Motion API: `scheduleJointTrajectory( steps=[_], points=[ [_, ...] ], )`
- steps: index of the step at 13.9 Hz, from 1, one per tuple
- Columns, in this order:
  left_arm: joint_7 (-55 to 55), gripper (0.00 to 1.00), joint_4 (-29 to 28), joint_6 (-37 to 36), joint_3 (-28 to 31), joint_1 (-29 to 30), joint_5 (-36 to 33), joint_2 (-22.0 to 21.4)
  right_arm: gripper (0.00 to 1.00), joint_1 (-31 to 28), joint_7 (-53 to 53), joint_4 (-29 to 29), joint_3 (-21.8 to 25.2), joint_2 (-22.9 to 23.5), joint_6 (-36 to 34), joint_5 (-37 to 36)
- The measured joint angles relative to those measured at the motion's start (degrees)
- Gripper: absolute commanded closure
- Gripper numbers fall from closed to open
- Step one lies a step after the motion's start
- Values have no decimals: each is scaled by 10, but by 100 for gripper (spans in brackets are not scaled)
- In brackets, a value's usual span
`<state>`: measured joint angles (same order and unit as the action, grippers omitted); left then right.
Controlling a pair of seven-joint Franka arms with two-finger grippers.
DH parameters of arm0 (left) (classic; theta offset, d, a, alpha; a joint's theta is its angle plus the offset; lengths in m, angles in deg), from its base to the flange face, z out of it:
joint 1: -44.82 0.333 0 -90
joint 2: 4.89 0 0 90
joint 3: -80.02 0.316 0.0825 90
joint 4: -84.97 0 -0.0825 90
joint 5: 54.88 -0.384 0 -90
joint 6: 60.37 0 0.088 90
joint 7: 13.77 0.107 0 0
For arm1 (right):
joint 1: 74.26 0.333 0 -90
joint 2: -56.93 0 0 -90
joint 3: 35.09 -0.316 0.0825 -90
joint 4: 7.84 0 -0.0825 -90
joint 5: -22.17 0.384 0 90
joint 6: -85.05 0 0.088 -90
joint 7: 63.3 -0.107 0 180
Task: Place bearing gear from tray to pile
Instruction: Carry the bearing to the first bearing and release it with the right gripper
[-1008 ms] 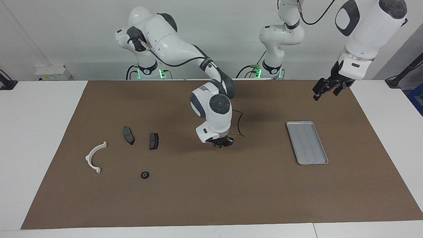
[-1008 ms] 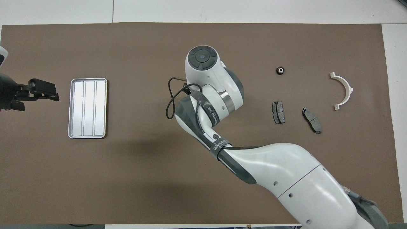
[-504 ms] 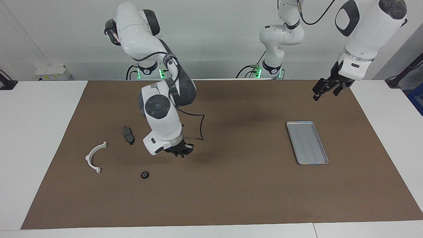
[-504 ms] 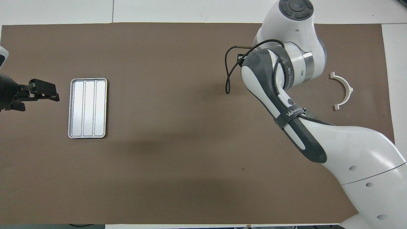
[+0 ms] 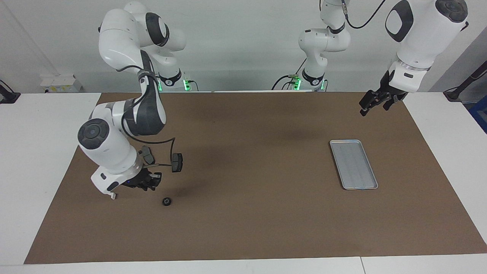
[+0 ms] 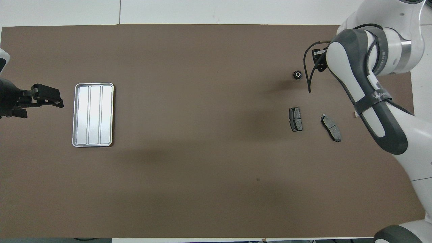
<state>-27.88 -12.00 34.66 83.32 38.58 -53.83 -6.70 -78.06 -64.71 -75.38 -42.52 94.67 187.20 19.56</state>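
Brown mat covering white table; tray point(image 5: 354, 164) lying empty toward left arm's end; right gripper point(image 5: 146, 183) hovering shut just beside bearing gear point(image 5: 166, 201), which is lying on mat near brake pads point(image 5: 177, 162); whether it carries anything, cannot tell; left gripper point(image 5: 374, 102) waiting open above tray's end; placing apparently still to come, right gripper opening next.

glossy white arms point(image 5: 125, 42), dark grey joints, black cables.

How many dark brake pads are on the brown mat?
2. One brake pad lies nearer the middle of the table; the other brake pad lies beside it, toward the right arm's end. None seems hidden.
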Motion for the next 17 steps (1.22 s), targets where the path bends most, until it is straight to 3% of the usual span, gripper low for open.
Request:
scheduleJointTrajectory(
  steps=[5,17],
  points=[
    [0,0,0,0,0,0,0,0,100,-21,17,-17,0,14,2,-15],
    [0,0,-4,0,0,0,0,-4,100,-30,14,-32,3,73,94,-34]
  ],
)
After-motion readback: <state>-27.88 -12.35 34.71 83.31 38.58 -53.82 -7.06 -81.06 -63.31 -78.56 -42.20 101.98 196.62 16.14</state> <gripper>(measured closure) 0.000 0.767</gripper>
